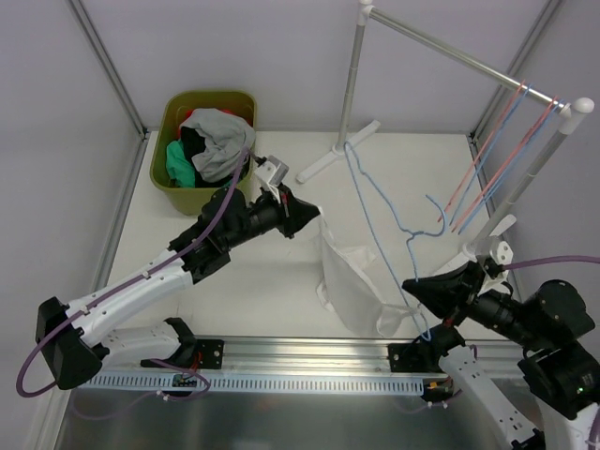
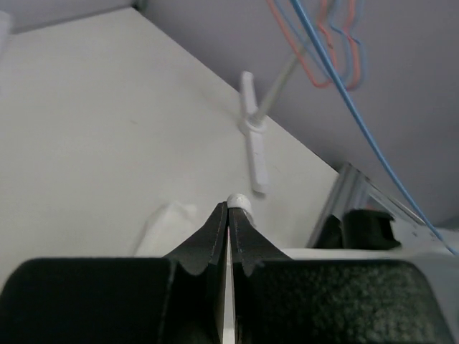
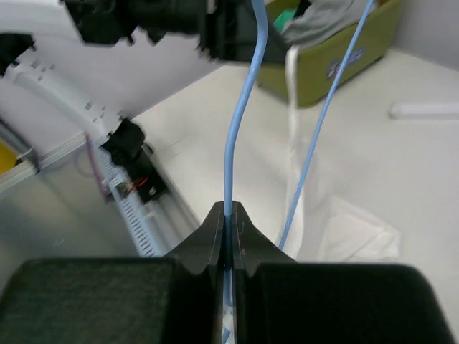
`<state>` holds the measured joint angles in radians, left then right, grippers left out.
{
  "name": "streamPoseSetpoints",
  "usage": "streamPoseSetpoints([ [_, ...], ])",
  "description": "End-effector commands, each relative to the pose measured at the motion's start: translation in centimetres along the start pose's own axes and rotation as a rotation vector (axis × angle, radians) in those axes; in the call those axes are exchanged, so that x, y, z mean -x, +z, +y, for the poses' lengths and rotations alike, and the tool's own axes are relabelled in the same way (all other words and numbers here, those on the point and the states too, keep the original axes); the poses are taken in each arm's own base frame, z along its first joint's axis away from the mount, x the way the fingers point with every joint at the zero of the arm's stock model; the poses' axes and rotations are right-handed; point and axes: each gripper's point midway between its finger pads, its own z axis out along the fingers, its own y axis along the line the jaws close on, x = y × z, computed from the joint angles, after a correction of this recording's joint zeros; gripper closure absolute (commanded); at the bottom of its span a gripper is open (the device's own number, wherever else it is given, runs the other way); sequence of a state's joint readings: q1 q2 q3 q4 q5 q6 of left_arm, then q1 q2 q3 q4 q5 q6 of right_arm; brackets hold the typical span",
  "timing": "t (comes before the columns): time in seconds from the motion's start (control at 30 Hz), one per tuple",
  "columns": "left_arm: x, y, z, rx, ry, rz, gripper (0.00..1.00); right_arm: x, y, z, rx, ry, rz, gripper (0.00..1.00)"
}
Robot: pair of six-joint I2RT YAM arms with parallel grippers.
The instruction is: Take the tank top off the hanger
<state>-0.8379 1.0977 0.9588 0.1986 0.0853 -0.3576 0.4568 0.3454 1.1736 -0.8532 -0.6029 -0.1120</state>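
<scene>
White tank top (image 1: 352, 281) lies on the table (image 1: 234, 281) between the tools. Left tool (image 1: 314, 214) clenches its far corner; right tool (image 1: 409, 284) clamps the blue hanger (image 3: 230, 165), whose wire runs beside the cloth.

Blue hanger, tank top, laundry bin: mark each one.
blue hanger (image 3: 230, 158), right wrist view, on the upright run of wire.
tank top (image 1: 352, 281), top external view, middle of the white body fabric.
bin (image 1: 211, 95), top external view, on its far rim.
</scene>
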Motion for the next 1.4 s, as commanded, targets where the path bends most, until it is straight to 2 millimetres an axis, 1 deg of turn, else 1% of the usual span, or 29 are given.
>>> streamPoseSetpoints([
  [0.0, 0.8, -2.1, -8.5, -0.436, -0.016, -0.009, 1.0, 9.4, -0.1, -1.1, -0.07, -0.113, -0.473, 1.0],
  [0.03, -0.7, -2.7, -10.3, -0.55, -0.007, 0.057, 1.0, 9.2, 1.0, -2.0, -0.065, -0.077, -0.506, 1.0],
  [0.07, -1.9, -3.3, -12.1, -0.628, 0.001, 0.101, 1.0, 10.4, 1.0, -1.8, -0.049, -0.098, -0.577, 1.0],
  [0.1, -3.0, -3.7, -13.0, -0.68, 0.005, 0.137, 1.0, 13.4, -0.1, -0.8, -0.017, -0.173, -0.724, 1.0],
  [0.17, -5.2, -4.1, -14.0, -0.733, 0.014, 0.193, 1.0, 14.6, 0.5, -2.1, -0.047, -0.208, -0.796, 1.0],
  [0.2, -6.9, -4.3, -13.9, -0.728, 0.003, 0.229, 1.0, 16.1, -0.2, -1.6, -0.043, -0.269, -0.873, 1.0],
  [0.23, -7.6, -4.2, -13.6, -0.71, -0.011, 0.242, 1.0, 16.6, 0.4, -2.7, -0.081, -0.278, -0.883, 1.0],
  [0.27, -8.9, -3.7, -12.3, -0.636, -0.031, 0.259, 1.0, 17.3, 0.3, -3.2, -0.125, -0.341, -0.898, 1.0],
  [0.3, -9.6, -3.3, -11.4, -0.583, -0.041, 0.269, 1.0, 17.6, 0.5, -3.7, -0.159, -0.384, -0.893, 1.0],
  [0.37, -11.2, -2.7, -9.4, -0.476, -0.055, 0.302, 1.0, 17.5, 1.5, -5.7, -0.252, -0.482, -0.858, 1.0],
  [0.43, -12.4, -2.1, -8.1, -0.396, -0.066, 0.338, 1.0, 17.2, 1.9, -7.3, -0.317, -0.481, -0.846, 1.0],
  [0.6, -15.0, -0.8, -3.7, -0.146, -0.077, 0.406, 1.0, 15.6, 2.9, -8.0, -0.317, -0.482, -0.785, 1.0],
  [0.73, -17.0, -0.1, -1.9, -0.056, -0.084, 0.465, 1.0, 14.7, 2.6, -8.6, -0.356, -0.474, -0.736, 1.0],
  [0.8, -17.6, 0.2, -1.6, -0.036, -0.086, 0.485, 1.0, 13.4, 2.9, -9.1, -0.367, -0.432, -0.664, 1.0],
  [0.83, -18.3, 0.3, -1.1, -0.011, -0.089, 0.506, 1.0, 14.1, 2.2, -8.3, -0.354, -0.379, -0.662, 1.0],
  [0.87, -18.4, 0.4, -0.9, 0.001, -0.087, 0.511, 1.0, 11.5, 3.0, -9.5, -0.385, -0.265, -0.53, 1.0],
  [0.9, -18.5, 0.5, -0.7, 0.014, -0.085, 0.517, 1.0, 10.7, 3.2, -10.9, -0.448, -0.157, -0.469, 1.0],
  [0.93, -18.8, 0.5, -0.2, 0.038, -0.079, 0.526, 1.0, 10.0, 3.2, -11.2, -0.469, -0.059, -0.427, 1.0],
  [0.97, -18.6, 0.6, -0.2, 0.043, -0.076, 0.523, 1.0, 8.5, 2.9, -10.8, -0.479, 0.09, -0.349, 1.0],
  [1.03, -18.4, 0.8, 0.0, 0.05, -0.062, 0.52, 1.0, 6.8, 3.9, -10.9, -0.479, 0.216, -0.27, 1.0],
  [1.07, -18.0, 0.9, 0.1, 0.063, -0.055, 0.518, 0.97, 5.6, 4.3, -11.2, -0.489, 0.314, -0.25, 1.0],
  [1.13, -17.2, 0.9, 0.1, 0.069, -0.038, 0.503, 0.93, 4.8, 4.6, -12.4, -0.545, 0.37, -0.24, 1.0],
  [1.17, -16.8, 0.8, 0.1, 0.079, -0.03, 0.507, 0.91, 4.9, 4.3, -13.3, -0.602, 0.377, -0.242, 1.0],
  [1.2, -16.4, 0.7, 0.1, 0.082, -0.024, 0.504, 0.84, 5.0, 3.8, -14.7, -0.688, 0.379, -0.251, 1.0],
  [1.23, -15.7, 0.6, -0.1, 0.075, -0.016, 0.49, 0.78, 5.1, 3.8, -15.3, -0.72, 0.382, -0.243, 1.0],
  [1.27, -15.3, 0.4, -0.2, 0.08, -0.012, 0.489, 0.7, 4.9, 4.6, -16.3, -0.752, 0.388, -0.21, 1.0],
  [1.3, -14.4, 0.1, -0.4, 0.074, -0.007, 0.469, 0.62, 6.2, 4.6, -16.5, -0.767, 0.375, -0.226, 1.0],
  [1.33, -14.1, -0.1, -0.5, 0.076, -0.005, 0.463, 0.6, 6.6, 5.0, -16.9, -0.776, 0.375, -0.215, 1.0],
  [1.37, -13.6, -0.4, -0.5, 0.076, -0.002, 0.453, 0.56, 6.5, 6.2, -18.0, -0.796, 0.384, -0.178, 1.0],
])
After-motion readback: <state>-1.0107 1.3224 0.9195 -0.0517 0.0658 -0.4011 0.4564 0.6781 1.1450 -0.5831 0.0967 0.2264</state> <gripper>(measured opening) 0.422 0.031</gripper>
